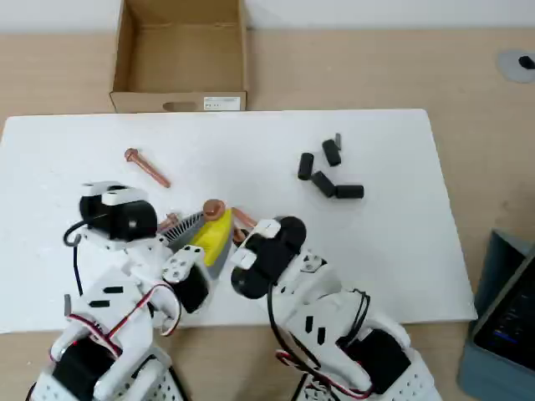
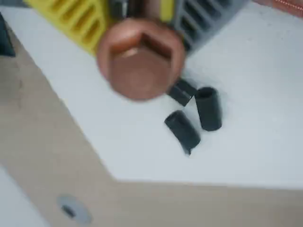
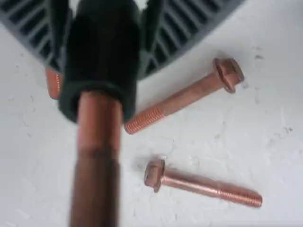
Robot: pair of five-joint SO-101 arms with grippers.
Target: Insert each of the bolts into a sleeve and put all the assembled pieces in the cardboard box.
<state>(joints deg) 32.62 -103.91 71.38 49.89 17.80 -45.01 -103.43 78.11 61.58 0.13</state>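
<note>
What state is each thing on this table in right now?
Left gripper: shut on held bolt.
Right gripper: shut on held sleeve.
Held bolt: shaft partly inside held sleeve.
Held sleeve: gripped, bolt entering.
Loose bolts: lying flat, unsleeved.
Loose sleeves: lying apart, unheld.
Cardboard box: open, looks empty.

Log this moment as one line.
step: bolt shaft in sleeve | left hand: shut on bolt | right hand: shut on sleeve | loose: four sleeves

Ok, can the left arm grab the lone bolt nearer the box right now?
Probably not yet: the left gripper is shut on a bolt meeting the sleeve in the right gripper. The lone bolt itself lies unobstructed on the mat.
</note>
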